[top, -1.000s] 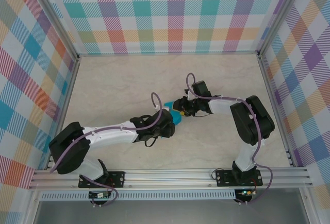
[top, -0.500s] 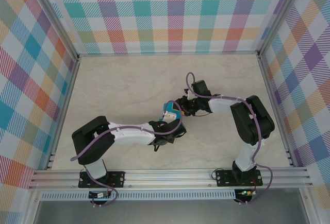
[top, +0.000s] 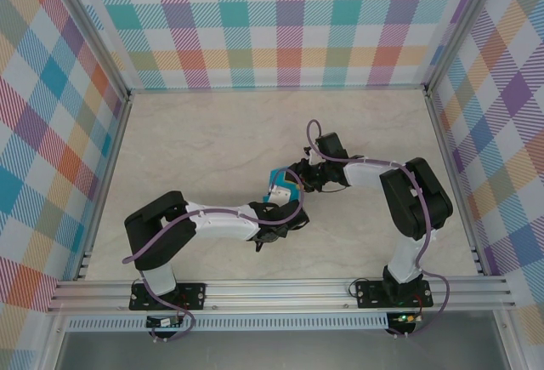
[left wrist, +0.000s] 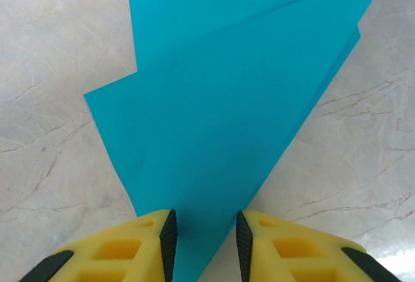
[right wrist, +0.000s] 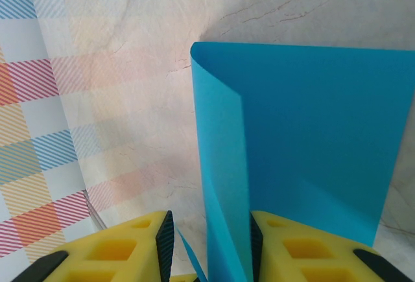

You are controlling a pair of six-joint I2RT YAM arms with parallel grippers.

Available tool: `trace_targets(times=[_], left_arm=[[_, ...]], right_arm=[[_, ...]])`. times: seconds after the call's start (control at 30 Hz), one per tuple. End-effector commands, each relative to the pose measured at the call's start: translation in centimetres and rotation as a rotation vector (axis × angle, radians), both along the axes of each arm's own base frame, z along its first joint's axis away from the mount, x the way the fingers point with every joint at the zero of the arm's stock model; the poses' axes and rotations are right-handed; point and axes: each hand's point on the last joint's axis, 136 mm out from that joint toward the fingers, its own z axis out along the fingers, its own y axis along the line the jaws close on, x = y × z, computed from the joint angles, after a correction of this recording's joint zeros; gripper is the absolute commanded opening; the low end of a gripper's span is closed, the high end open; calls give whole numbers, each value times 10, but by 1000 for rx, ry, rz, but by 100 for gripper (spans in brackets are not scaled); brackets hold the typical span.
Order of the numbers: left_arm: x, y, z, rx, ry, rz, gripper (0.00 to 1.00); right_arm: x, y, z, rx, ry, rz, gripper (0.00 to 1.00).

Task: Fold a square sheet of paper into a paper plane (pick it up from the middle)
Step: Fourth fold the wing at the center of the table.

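Reaching in from the right, the right gripper (right wrist: 211,230) stands narrow, its jaws part open around a doubled flap of the sheet of paper (right wrist: 311,133). The rounded fold rises straight away from the pads. The left gripper (left wrist: 204,230) is also narrow. The sheet's tapered end (left wrist: 227,100) lies in the gap between its pads, seen face-on, so whether they actually bite cannot be told.

In the top view the two grippers meet nose to nose over the middle of the table (top: 187,149). The teal sheet (top: 280,185) sits between them, apparently lifted clear of the surface.

Step in hand, by judgement: an intermediate fold, with diagonal creases present but no finished dart. The next move likely calls for one gripper to anchor the sheet while the other carries its flap over and presses the crease.

Seen from the left wrist, the long axis runs from the jaws outward, with the narrow end nearest the jaws and the broad end away.
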Motion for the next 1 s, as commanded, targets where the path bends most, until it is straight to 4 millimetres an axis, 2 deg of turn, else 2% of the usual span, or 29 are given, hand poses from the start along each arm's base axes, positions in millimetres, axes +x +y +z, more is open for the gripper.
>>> trace_targets(times=[0.0, 0.17, 0.33, 0.7, 0.97], left_arm=[[0, 3, 1, 37, -20, 16, 33], [0, 5, 1, 34, -27, 19, 36], [-1, 6, -2, 38, -23, 22, 34], [-1, 8, -2, 35, -26, 27, 17], [-1, 3, 2, -3, -29, 1, 11]], right_arm=[[0, 4, 13, 16, -22, 21, 36], [0, 4, 12, 15, -19, 23, 34], [0, 4, 12, 15, -20, 23, 31], [-2, 2, 12, 10, -18, 20, 30], [-4, -3, 17, -16, -34, 12, 33]])
